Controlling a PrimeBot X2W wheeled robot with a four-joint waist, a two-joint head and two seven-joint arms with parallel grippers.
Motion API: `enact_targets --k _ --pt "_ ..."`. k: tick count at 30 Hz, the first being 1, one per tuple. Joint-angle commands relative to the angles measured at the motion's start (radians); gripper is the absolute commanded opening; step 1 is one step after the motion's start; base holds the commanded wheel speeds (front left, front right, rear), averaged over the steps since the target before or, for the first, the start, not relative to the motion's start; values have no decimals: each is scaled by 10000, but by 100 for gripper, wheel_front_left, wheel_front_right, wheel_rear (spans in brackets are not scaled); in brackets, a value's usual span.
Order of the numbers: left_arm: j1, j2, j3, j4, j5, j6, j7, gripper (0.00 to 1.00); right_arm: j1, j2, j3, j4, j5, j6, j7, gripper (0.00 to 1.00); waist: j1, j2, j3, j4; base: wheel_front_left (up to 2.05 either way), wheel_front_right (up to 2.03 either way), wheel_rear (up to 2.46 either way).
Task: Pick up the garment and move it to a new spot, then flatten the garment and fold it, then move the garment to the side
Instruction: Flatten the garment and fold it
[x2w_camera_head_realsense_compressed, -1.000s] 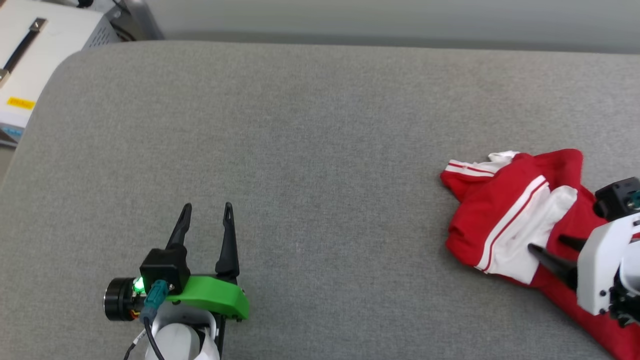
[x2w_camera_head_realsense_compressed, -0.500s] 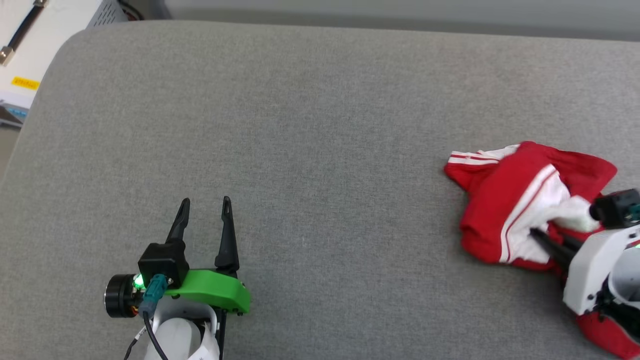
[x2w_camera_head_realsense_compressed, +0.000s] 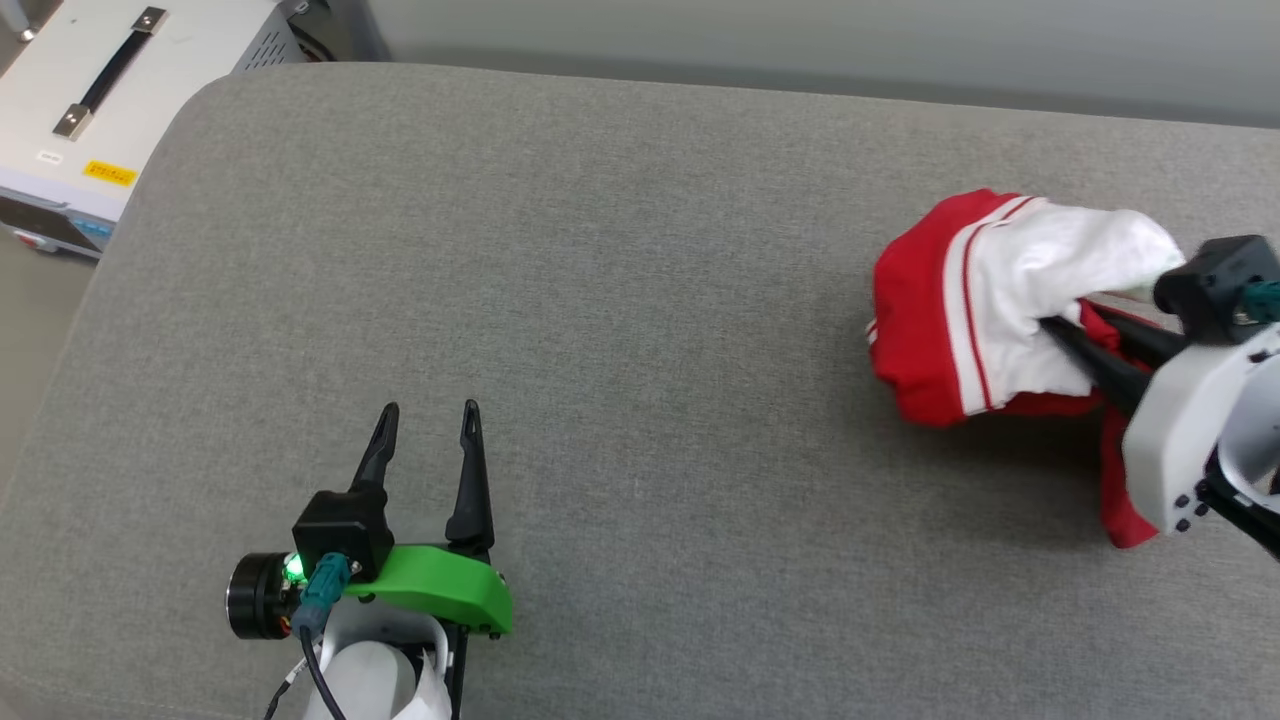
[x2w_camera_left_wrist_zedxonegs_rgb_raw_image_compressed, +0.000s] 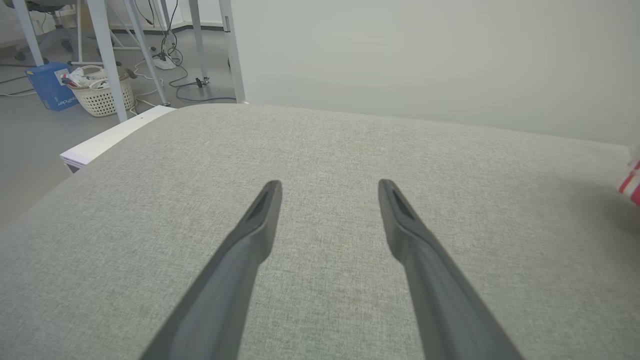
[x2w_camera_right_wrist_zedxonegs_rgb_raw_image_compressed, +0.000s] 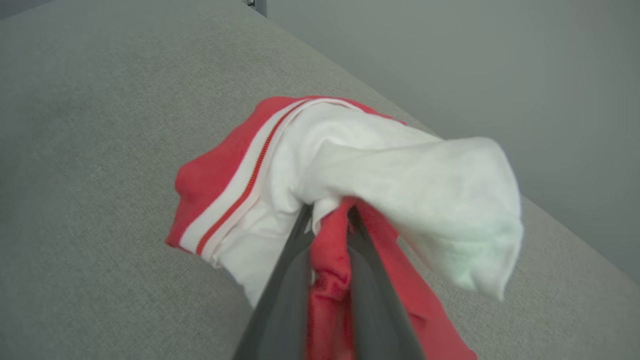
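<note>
Since a second ago the head camera has swung, bringing more of the pale equipment case (x2w_camera_head_realsense_compressed: 110, 110) into view at the far left. The left claw (x2w_camera_head_realsense_compressed: 429, 407) has kept its place, spread and empty over the near left of the grey worktop (x2w_camera_head_realsense_compressed: 640, 250). On the right, the right claw (x2w_camera_head_realsense_compressed: 1075, 322) has pressed together on the garment (x2w_camera_head_realsense_compressed: 960, 300) and raised it from a flat heap into a hanging bunch at the worktop's right end. The main risk, as I judge it, is the hold itself. The fingers seem to pinch one narrow fold, so a quick swing toward the new spot could let the cloth slide out. A red tail hangs below the claw and may drag on the rough cover, tugging against the pinch. A drop this close to the right end might also leave the shirt partly off the worktop. The left wrist view looks along the left claw (x2w_camera_left_wrist_zedxonegs_rgb_raw_image_compressed: 330, 184), showing its jaws wide apart above bare cover, with a sliver of striped trim (x2w_camera_left_wrist_zedxonegs_rgb_raw_image_compressed: 631, 182) at the right edge. The right wrist view shows what the head view hides: the right claw (x2w_camera_right_wrist_zedxonegs_rgb_raw_image_compressed: 330, 215) nips a red fold of the garment (x2w_camera_right_wrist_zedxonegs_rgb_raw_image_compressed: 400, 165), with the white sleeve draped loosely over the tips. The head view shows the trailing tail and the shadow beneath the bunch.
</note>
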Motion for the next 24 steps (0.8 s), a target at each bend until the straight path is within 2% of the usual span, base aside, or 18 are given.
enact_targets --k 1,3,4,6,7,8,12,16,17,18,19,20,24 --pt "61 -18 -20 11 -97 85 -57 100 -451 85 417 -56 -220 -7 135 0 0 0 57 217 0 0 0" --pt "33 -18 -83 14 -163 122 -57 100 -980 328 1149 94 -376 -7 292 0 0 0 104 337 0 0 0" --pt "-32 -18 -198 27 -248 168 -57 100 -1768 891 2357 646 -480 -7 305 0 0 0 203 515 0 0 0" --pt "-89 -18 -274 51 -293 193 -57 100 -2170 1261 3163 1129 -510 -7 161 0 0 0 268 622 0 0 0" --pt "-111 -18 -289 70 -322 256 -57 100 -2484 1867 4291 1938 -373 -7 -129 0 0 0 310 688 0 0 0" --pt "-113 -18 -285 72 -329 269 -57 100 -2540 2052 4763 2258 -342 -7 -244 0 0 0 326 701 0 0 0" --pt "-82 -18 -254 94 -331 286 -57 100 -2438 2503 6203 3431 148 -7 -610 0 0 0 316 692 0 0 0" --pt "-88 -18 -161 137 -280 277 -57 100 -2412 2682 6998 4351 389 -7 -1358 0 0 0 242 577 0 0 0" --pt "-90 -18 -128 141 -255 275 -57 100 -2420 2715 7044 4485 425 -7 -1617 16 0 0 203 532 0 0 0" --pt "-82 -18 -85 143 -219 265 -57 100 -2396 2748 7071 4611 519 -7 -1905 36 0 0 142 471 0 0 0" --pt "-64 -18 -46 140 -184 256 -57 100 -2397 2751 7084 4668 526 -7 -2139 46 0 0 82 417 0 0 0" --pt "-37 -18 1 136 -141 238 -57 100 -2418 2729 6996 4710 439 -7 -2536 100 0 0 10 356 0 0 0" --pt "110 -18 215 91 31 169 -57 100 -2057 2635 6236 4681 321 -7 -3804 100 0 0 -310 100 0 0 0"
